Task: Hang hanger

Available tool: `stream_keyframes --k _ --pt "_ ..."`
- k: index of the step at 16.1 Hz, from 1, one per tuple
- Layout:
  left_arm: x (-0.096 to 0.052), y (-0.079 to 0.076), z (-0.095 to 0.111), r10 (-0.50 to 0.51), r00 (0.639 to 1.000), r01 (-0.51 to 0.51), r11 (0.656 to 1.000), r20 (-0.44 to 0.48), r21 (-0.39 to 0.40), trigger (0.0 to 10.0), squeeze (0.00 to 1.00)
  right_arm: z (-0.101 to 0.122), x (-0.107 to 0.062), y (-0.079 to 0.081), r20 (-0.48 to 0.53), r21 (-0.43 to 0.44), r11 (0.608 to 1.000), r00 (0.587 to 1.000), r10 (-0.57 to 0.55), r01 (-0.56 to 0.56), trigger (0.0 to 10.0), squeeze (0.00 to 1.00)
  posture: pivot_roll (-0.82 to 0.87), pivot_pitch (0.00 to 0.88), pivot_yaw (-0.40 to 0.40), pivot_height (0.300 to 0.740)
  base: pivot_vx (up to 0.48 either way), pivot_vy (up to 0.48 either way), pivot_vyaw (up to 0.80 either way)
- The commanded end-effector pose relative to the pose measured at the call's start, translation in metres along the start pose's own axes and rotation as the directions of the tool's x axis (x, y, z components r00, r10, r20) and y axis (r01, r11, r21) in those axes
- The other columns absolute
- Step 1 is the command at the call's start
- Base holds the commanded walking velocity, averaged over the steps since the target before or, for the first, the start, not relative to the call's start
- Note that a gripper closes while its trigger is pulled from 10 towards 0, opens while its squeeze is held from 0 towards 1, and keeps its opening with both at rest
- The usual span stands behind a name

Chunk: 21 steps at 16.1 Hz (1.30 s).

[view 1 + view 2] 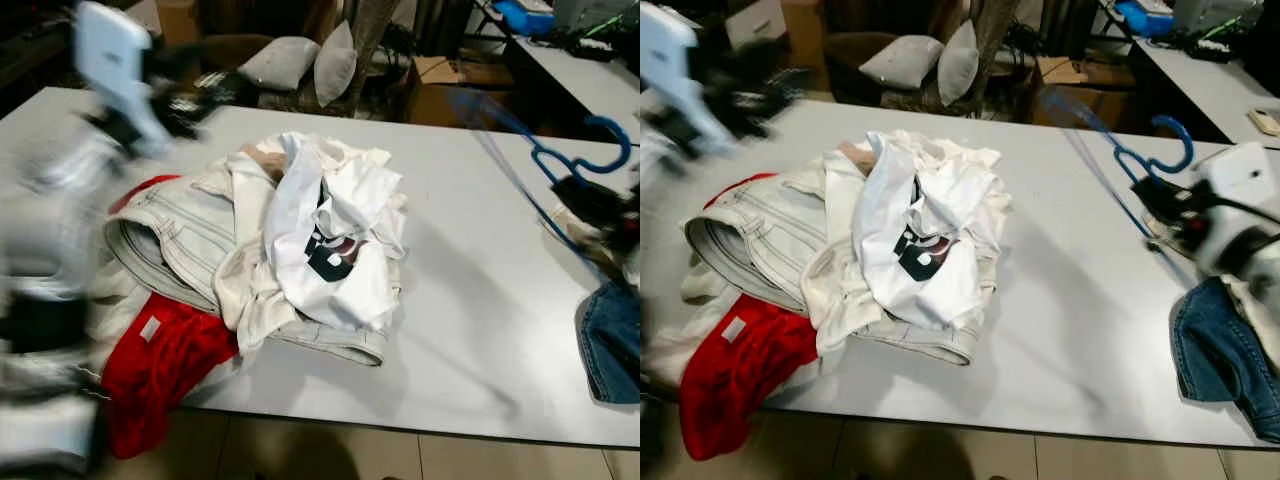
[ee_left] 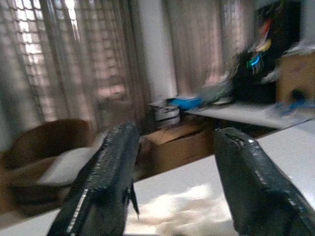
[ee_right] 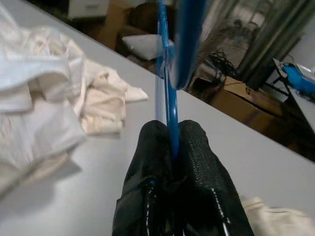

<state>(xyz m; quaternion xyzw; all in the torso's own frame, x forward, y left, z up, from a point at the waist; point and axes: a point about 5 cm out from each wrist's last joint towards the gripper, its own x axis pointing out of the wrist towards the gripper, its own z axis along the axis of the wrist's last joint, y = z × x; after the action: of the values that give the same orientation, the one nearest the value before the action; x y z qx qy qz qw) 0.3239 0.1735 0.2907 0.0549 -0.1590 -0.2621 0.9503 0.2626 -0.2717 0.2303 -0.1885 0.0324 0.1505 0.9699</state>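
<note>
At right of frame the right hand point(image 1: 1155, 205) is clamped on the blue hanger point(image 1: 1145, 160), held above the tabletop point(image 1: 1070, 300). It looks light, stiff and slick; gripping near the hook seems best. The left hand point(image 2: 172, 182), fingers apart, is upper left, over the clothes point(image 1: 900, 240).

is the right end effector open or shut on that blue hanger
Shut on it. In the right wrist view, both black fingers press together around the blue hanger, and the right end effector holds it lifted above the table.
</note>
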Motion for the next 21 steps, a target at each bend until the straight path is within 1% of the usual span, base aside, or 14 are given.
stream_keyframes --k 1,2,3,4,5,6,8,9,11,12,13,14,18,21 --pt "0.0 -0.009 -0.002 0.009 1.0 -0.009 0.999 0.001 -0.036 10.0 0.5 0.004 0.0 0.001 0.005 -0.002 0.998 0.998 -0.058 0.058 10.0 0.0 -0.04 0.013 -0.041 0.74 0.0 0.0 0.0" --pt "0.001 -0.036 -0.02 0.022 0.999 -0.025 0.995 -0.03 -0.092 10.0 0.04 0.003 0.006 0.018 0.014 0.045 0.992 0.993 -0.119 0.118 10.0 0.0 -0.06 0.01 -0.025 0.74 0.0 0.0 0.0" --pt "-0.002 -0.06 -0.036 0.07 0.996 -0.077 0.989 -0.06 -0.126 10.0 0.04 0.004 0.01 0.04 0.022 0.119 0.977 0.983 -0.181 0.177 10.0 0.0 -0.07 0.006 -0.025 0.74 0.0 0.0 0.0" --pt "-0.005 -0.067 -0.039 0.091 0.994 -0.099 0.985 -0.064 -0.141 10.0 0.05 0.004 0.01 0.049 0.029 0.143 0.971 0.979 -0.2 0.194 10.0 0.0 -0.07 0.006 -0.026 0.74 0.0 0.0 0.0" --pt "-0.008 -0.077 -0.048 0.117 0.989 -0.129 0.981 -0.089 -0.146 10.0 0.04 -0.001 0.011 0.066 0.013 0.218 0.949 0.972 -0.235 0.226 10.0 0.0 -0.07 0.006 -0.029 0.74 0.0 -0.416 0.0" --pt "-0.012 -0.084 -0.056 0.139 0.984 -0.154 0.98 -0.112 -0.129 10.0 0.05 -0.006 0.01 0.079 -0.012 0.21 0.945 0.967 -0.253 0.25 10.0 0.0 -0.07 0.002 -0.033 0.74 0.0 -0.469 0.0" --pt "-0.015 -0.083 -0.063 0.171 0.976 -0.185 0.977 -0.134 -0.104 10.0 0.04 -0.011 0.011 0.089 -0.026 0.155 0.956 0.968 -0.248 0.249 10.0 0.0 -0.07 0.0 -0.041 0.74 0.0 -0.48 0.0" --pt "-0.016 -0.082 -0.065 0.178 0.974 -0.191 0.978 -0.141 -0.086 10.0 0.04 -0.012 0.011 0.09 -0.031 0.171 0.951 0.966 -0.258 0.259 10.0 0.0 -0.07 0.0 -0.047 0.74 0.0 -0.48 0.0" --pt "-0.028 -0.078 -0.081 0.212 0.957 -0.214 0.977 -0.199 0.012 10.0 0.05 -0.021 0.009 0.098 -0.053 0.174 0.935 0.951 -0.306 0.31 10.0 0.0 -0.07 0.0 -0.059 0.74 0.0 -0.48 0.0" --pt "-0.03 -0.079 -0.083 0.212 0.955 -0.211 0.977 -0.207 0.03 10.0 0.04 -0.022 0.009 0.1 -0.05 0.195 0.932 0.952 -0.303 0.307 10.0 0.0 -0.07 0.0 -0.06 0.74 0.0 -0.48 0.0" --pt "-0.031 -0.08 -0.085 0.209 0.955 -0.205 0.978 -0.211 0.041 10.0 0.05 -0.023 0.008 0.101 -0.053 0.211 0.929 0.952 -0.3 0.305 10.0 0.0 -0.07 0.0 -0.061 0.74 0.0 -0.48 0.0" --pt "-0.031 -0.08 -0.087 0.21 0.954 -0.204 0.978 -0.212 0.053 10.0 0.05 -0.023 0.009 0.103 -0.059 0.264 0.918 0.955 -0.291 0.296 10.0 0.0 -0.08 0.0 -0.063 0.74 0.0 -0.431 0.0" --pt "-0.03 -0.083 -0.093 0.199 0.955 -0.193 0.98 -0.22 0.049 10.0 0.05 -0.022 0.01 0.106 -0.049 0.245 0.922 0.954 -0.296 0.299 10.0 0.0 -0.08 0.0 -0.054 0.74 0.0 -0.406 0.0" --pt "-0.029 -0.086 -0.096 0.19 0.956 -0.184 0.982 -0.223 0.049 10.0 0.05 -0.023 0.01 0.106 -0.059 0.262 0.916 0.953 -0.298 0.302 10.0 0.0 -0.08 0.0 -0.047 0.74 0.0 -0.4 0.0"
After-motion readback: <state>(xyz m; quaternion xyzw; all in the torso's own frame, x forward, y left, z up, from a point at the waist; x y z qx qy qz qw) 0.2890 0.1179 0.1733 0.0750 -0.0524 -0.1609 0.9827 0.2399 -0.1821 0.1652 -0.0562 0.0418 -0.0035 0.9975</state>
